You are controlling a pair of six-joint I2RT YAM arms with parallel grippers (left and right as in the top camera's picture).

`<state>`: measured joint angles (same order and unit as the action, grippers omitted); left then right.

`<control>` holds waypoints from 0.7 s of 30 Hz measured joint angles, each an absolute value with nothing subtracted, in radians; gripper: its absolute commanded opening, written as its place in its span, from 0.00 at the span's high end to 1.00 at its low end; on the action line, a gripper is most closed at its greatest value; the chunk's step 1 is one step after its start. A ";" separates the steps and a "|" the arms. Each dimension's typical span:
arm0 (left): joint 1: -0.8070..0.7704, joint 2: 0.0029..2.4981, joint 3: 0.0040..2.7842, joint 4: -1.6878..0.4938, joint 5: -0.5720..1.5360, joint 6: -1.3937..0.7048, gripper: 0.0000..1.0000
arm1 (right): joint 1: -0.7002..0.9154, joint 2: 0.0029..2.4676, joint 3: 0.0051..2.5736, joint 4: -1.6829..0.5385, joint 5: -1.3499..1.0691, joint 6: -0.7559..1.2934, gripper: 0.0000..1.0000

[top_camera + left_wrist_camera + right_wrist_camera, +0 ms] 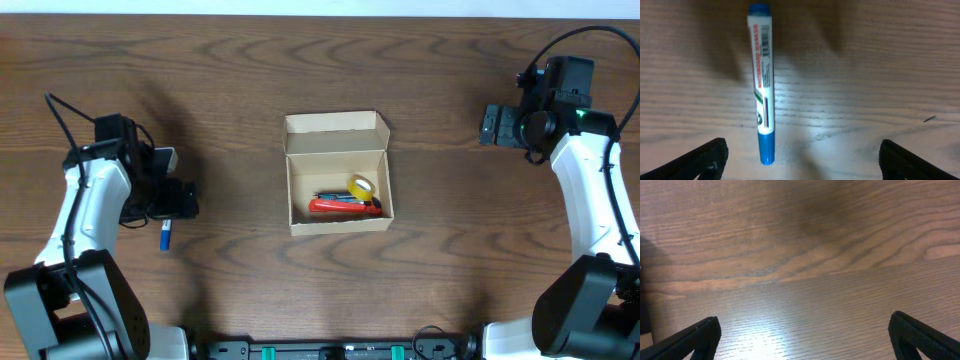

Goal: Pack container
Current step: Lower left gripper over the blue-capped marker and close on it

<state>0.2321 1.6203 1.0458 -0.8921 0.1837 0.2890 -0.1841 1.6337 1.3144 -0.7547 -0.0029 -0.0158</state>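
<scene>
The box [337, 172] sits in the middle of the table [300, 60], and its lid flap is folded back. Inside it lie a red tool [343, 207], a yellow roll [362, 187] and something dark that is too small to name. The left gripper [802, 160] is wide open and holds nothing. A white and blue marker [762, 85] lies on the wood just in front of it. The right gripper [802, 335] is wide open too, far from the box.

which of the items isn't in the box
The blue whiteboard marker, lying on the table by the left gripper; the red tool and yellow roll sit inside the container.
</scene>
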 measured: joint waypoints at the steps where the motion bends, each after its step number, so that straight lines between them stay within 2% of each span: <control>1: 0.232 1.628 1.046 -0.888 0.185 0.289 0.05 | -0.184 1.634 1.314 -0.755 -0.003 -0.015 0.01; 21: 0.232 1.710 1.046 -0.805 0.146 0.289 0.05 | -0.184 1.634 1.314 -0.754 -0.003 -0.016 0.01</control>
<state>0.2321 1.7096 1.0458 -0.8051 0.1463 0.2890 -0.1841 1.6337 1.3144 -0.7544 -0.0032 -0.0158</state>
